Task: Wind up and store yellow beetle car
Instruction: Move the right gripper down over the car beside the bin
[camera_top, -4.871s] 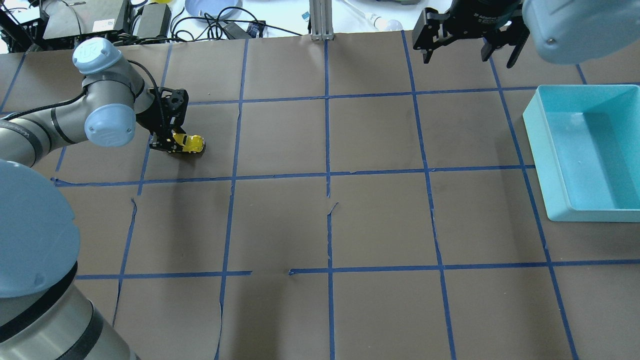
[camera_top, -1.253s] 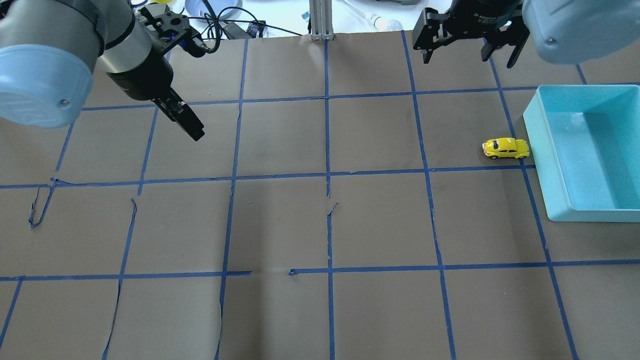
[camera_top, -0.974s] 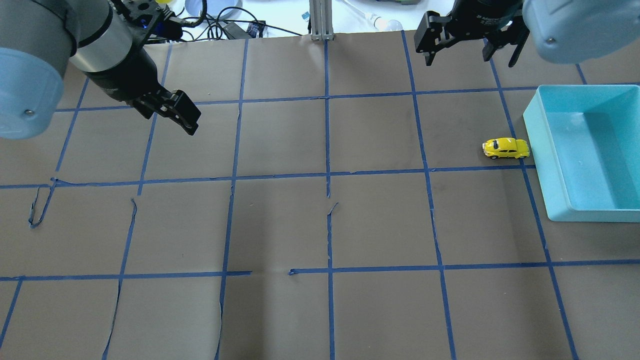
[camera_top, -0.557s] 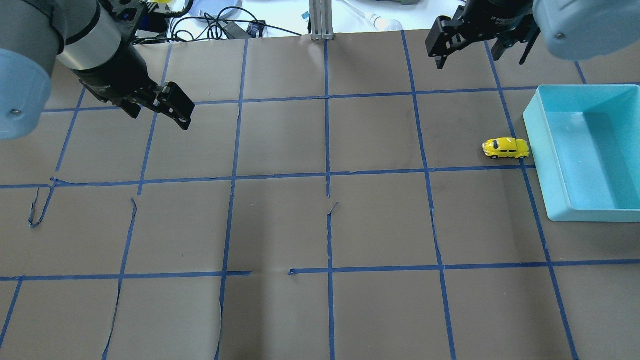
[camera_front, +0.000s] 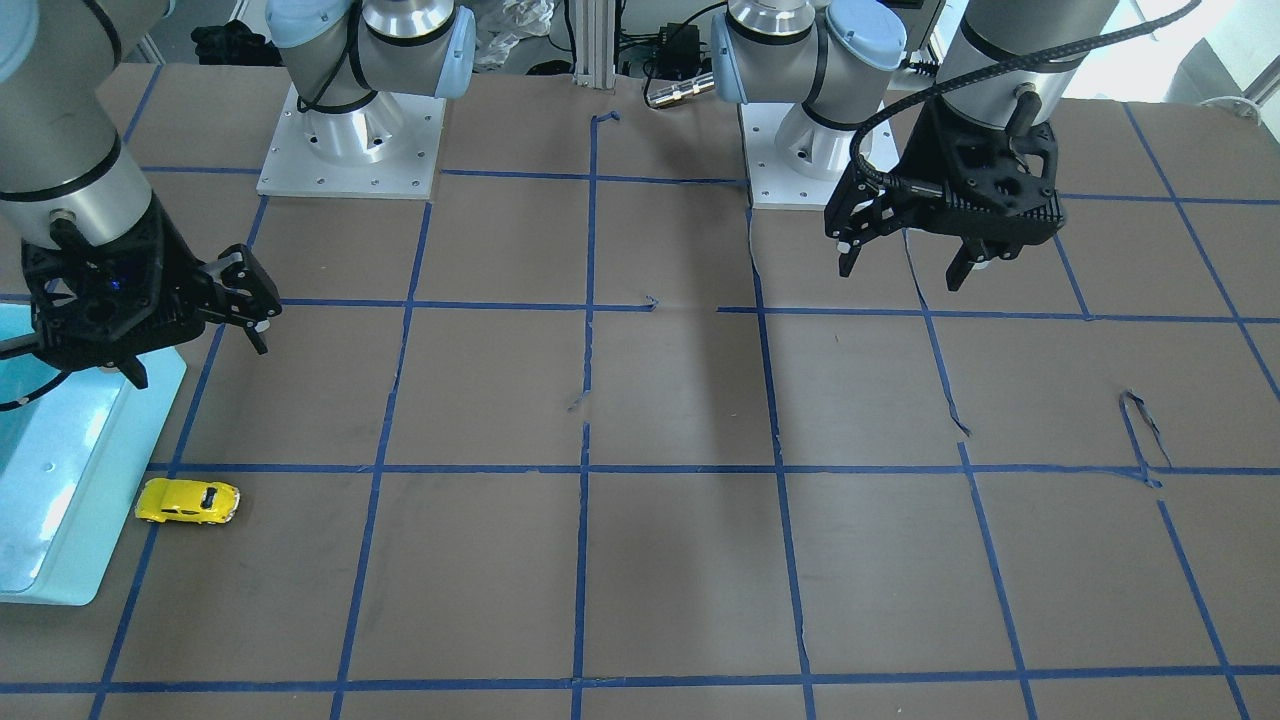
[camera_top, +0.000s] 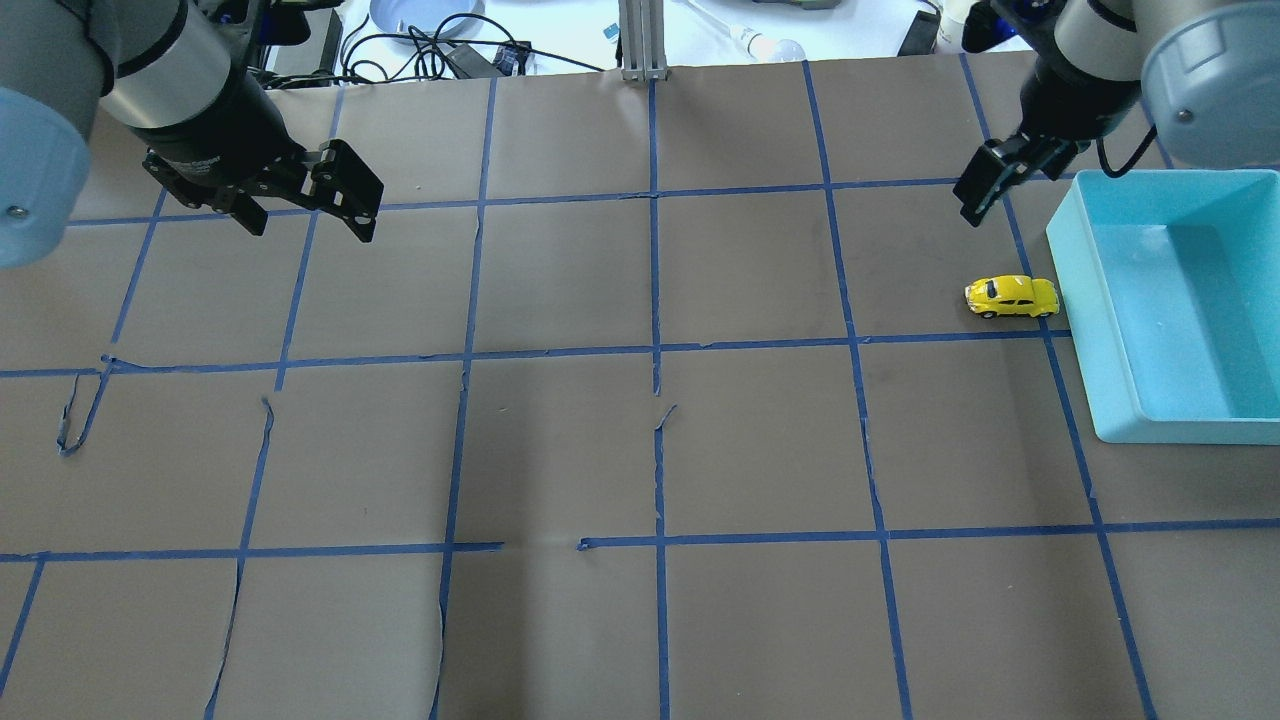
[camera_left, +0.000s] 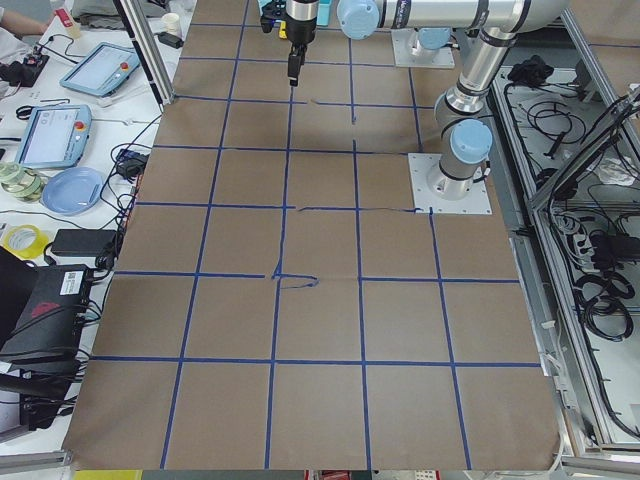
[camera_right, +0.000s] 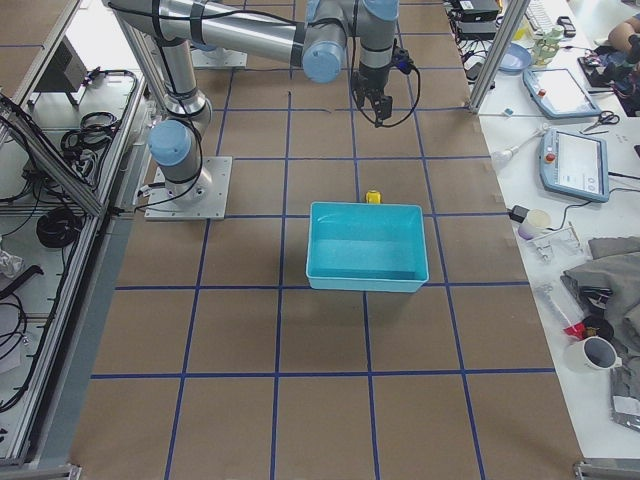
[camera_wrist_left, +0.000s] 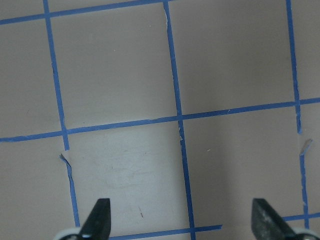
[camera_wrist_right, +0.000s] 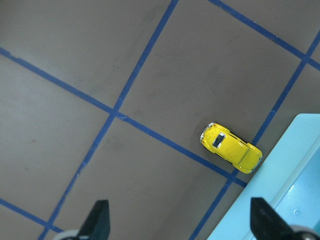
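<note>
The yellow beetle car (camera_top: 1011, 296) stands on its wheels on the brown table, right beside the left wall of the light blue bin (camera_top: 1075, 300). It also shows in the front view (camera_front: 188, 501) and in the right wrist view (camera_wrist_right: 231, 147). My right gripper (camera_top: 1010, 185) is open and empty. It hangs above the table a little behind the car, which lies ahead of its fingertips (camera_wrist_right: 97, 220). My left gripper (camera_top: 305, 215) is open and empty, high over the far left of the table, and sees only bare paper (camera_wrist_left: 181, 220).
The bin (camera_front: 60, 500) is empty and sits on the right part of the table. Blue tape lines (camera_top: 655, 350) cross the brown paper, torn in places. Cables and a plate (camera_top: 425, 15) lie beyond the far edge.
The car left my left gripper and rolled across to the bin, where it has stayed. My left gripper rose and drew back left. My right gripper swung down toward the car.
</note>
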